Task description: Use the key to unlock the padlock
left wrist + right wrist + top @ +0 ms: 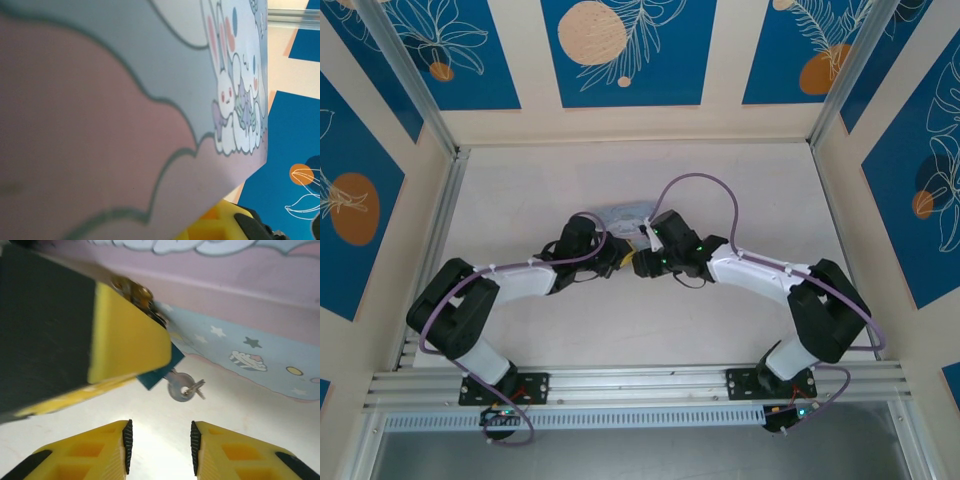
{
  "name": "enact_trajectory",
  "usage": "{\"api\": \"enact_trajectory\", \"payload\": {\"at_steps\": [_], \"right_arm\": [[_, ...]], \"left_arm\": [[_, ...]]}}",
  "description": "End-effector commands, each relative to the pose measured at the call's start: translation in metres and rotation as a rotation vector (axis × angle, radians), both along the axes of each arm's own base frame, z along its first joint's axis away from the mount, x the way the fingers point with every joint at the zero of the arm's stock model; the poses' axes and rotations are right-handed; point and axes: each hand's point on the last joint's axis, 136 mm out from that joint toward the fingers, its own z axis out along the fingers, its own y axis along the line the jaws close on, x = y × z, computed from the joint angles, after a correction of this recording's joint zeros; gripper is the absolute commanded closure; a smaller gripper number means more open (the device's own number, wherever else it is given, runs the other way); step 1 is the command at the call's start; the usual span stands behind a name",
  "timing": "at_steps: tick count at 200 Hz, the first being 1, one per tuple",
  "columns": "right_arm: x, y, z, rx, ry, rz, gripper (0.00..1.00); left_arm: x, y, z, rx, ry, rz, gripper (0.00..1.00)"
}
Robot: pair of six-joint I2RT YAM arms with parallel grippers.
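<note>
The tiny padlock with the dark teal body (161, 374) hangs at the front edge of the pastel pink-and-blue cartoon tin (250, 315). Only one corner of it shows under a yellow-and-black finger (127, 335) of the left gripper (612, 262). The slim silvery key (178, 388) juts from that corner and appears to be seated in the keyhole. Its round head and a small wire ring (196, 388) point towards the right gripper (160, 440).

The right fingers are spread, hold nothing, and sit just short of the key head over the pale bench (225, 410). I cannot tell whether the left fingers are pinching the padlock or merely lying over it, since the second finger is hidden.

That uncertainty is the main risk. If the body is not held firmly, a twist on the key would likely swing the whole lock rather than turn the cylinder.

The key head is also small and sits off to one side of the right fingers' gap. A pinch made there could catch the wire ring, tilt the key or pull it out. There is little room beside the left finger, so the two grippers could collide or nudge the tin.
</note>
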Motion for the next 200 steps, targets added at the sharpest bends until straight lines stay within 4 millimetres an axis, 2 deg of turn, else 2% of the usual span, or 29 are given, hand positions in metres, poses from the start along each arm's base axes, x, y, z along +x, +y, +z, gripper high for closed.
{"api": "enact_trajectory", "payload": {"at_steps": [1,96,150,200], "right_arm": [[0.009,-0.004,0.002,-0.097,-0.086,0.034,0.66],[0.027,0.01,0.005,-0.099,-0.124,0.018,0.69],[0.03,0.012,0.002,-0.089,-0.117,0.014,0.7],[0.038,0.017,0.013,-0.057,-0.134,0.005,0.8]], "left_arm": [[0.002,-0.007,0.025,-0.041,-0.049,-0.045,1.0],[0.001,-0.01,0.03,-0.053,-0.055,-0.062,1.0],[0.0,-0.01,0.031,-0.055,-0.055,-0.068,1.0],[0.0,-0.011,0.03,-0.055,-0.053,-0.076,1.0]]}}
